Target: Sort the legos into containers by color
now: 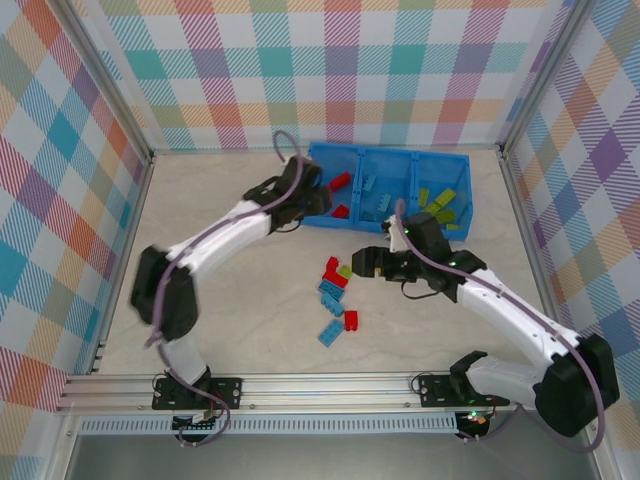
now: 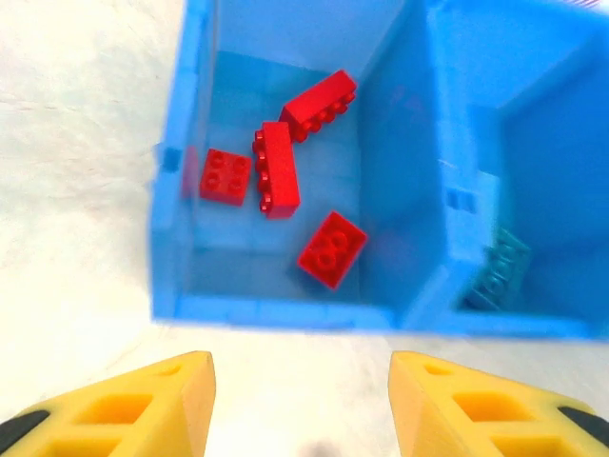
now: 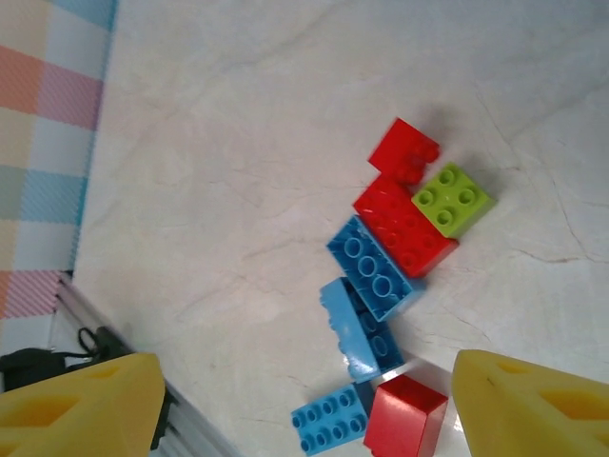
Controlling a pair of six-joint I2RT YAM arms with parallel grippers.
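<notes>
Legos on the bench: seven small studded plastic bricks [image 3: 373, 267] lie in a tight cluster on the pale marbled bench [image 3: 238, 143]. Three are red, three light blue and one lime green, and most touch a neighbour.
Legos already in place: red bricks [image 2: 331, 249] lie in the left compartment of the bright blue plastic bin tray [image 2: 276, 309]. Light blue bricks [image 1: 372, 190] are in the middle compartment and lime green bricks [image 1: 440, 200] in the right one.
Bin position: at the far side of the bench, beyond the cluster.
Right pincer [image 3: 304, 376]: its yellow fingers are spread wide with nothing between them, and it hangs over the far end of the cluster.
Left pincer [image 2: 300, 400]: its fingers are apart and empty, just outside the near wall of the red compartment.
Step in hand: judged to be choosing the next loose brick, with the sorting well along but seven pieces left to move.
Next move: the right pincer would need to drop onto a brick at the cluster's edge, such as the red one at the near end. Its fingers should straddle that brick alone, then carry it to the compartment of matching colour.
Risk: the bricks sit so close that a finger could nudge a neighbour or catch two at once.
</notes>
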